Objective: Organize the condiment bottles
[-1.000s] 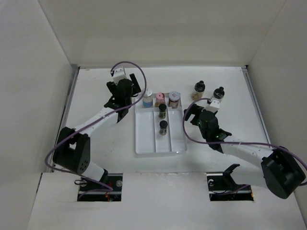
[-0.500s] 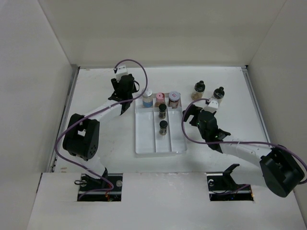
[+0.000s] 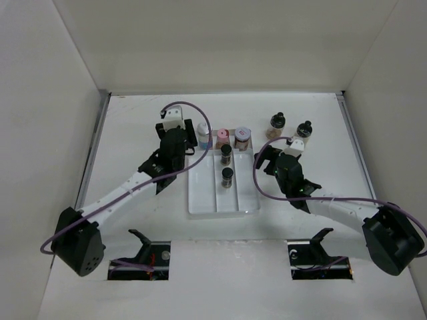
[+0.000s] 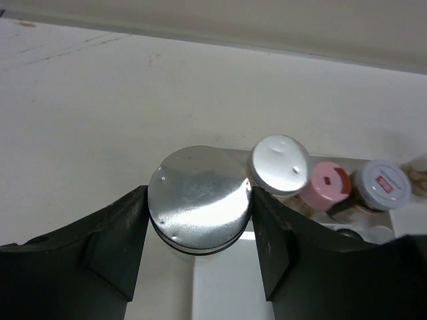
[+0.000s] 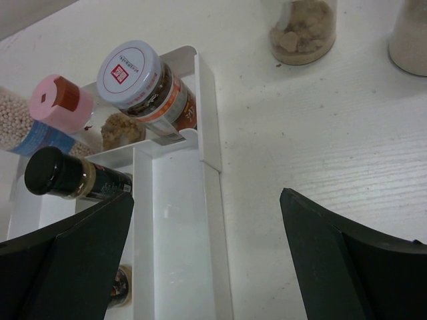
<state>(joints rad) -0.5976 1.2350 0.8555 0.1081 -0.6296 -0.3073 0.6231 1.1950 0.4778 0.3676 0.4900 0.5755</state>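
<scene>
Silver-lidded jar (image 4: 199,193) gripped by the left end effector (image 4: 199,203), with a dark finger (image 4: 127,227) pressed against each side of the lid. The jar is at the far-left corner of the white tray (image 3: 200,193); lifted clear of the table. Along the tray's far end just beside it: white-capped bottle (image 4: 280,165), pink-capped bottle (image 4: 325,185), red-labelled jar (image 5: 130,67). Black-capped pair (image 3: 226,152) in the middle compartment, one behind the other. Right end effector (image 5: 207,197) spread wide, holding nothing, low over the tray's right edge and the table (image 5: 320,133). Loose bottles (image 3: 277,123), two of them, stand on the table beyond it, apart from the tray.
</scene>
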